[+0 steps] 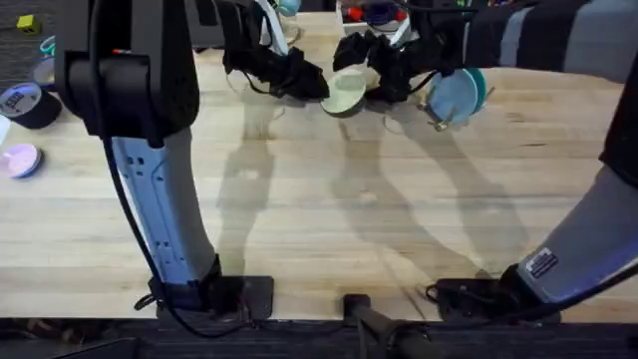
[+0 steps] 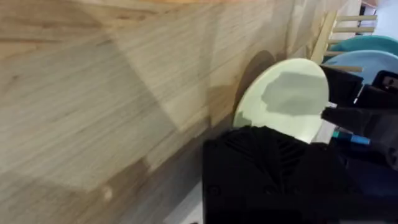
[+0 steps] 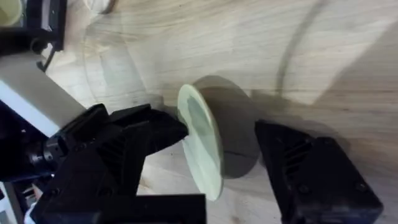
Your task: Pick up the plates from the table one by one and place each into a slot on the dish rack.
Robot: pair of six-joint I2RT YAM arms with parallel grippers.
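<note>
The pale cream-yellow plate is held on edge above the table, near the far side. My left gripper is shut on it; in the left wrist view the plate rises from behind my black finger. My right gripper is open, and its fingers straddle the edge-on plate, with a gap on one side. The teal plate stands in the dish rack beside a light-blue plate. The rack's pegs show past the plate.
Tape rolls and a small pink dish lie at the table's left edge. Coloured items sit at the far edge. The near and middle planks of the table are bare wood.
</note>
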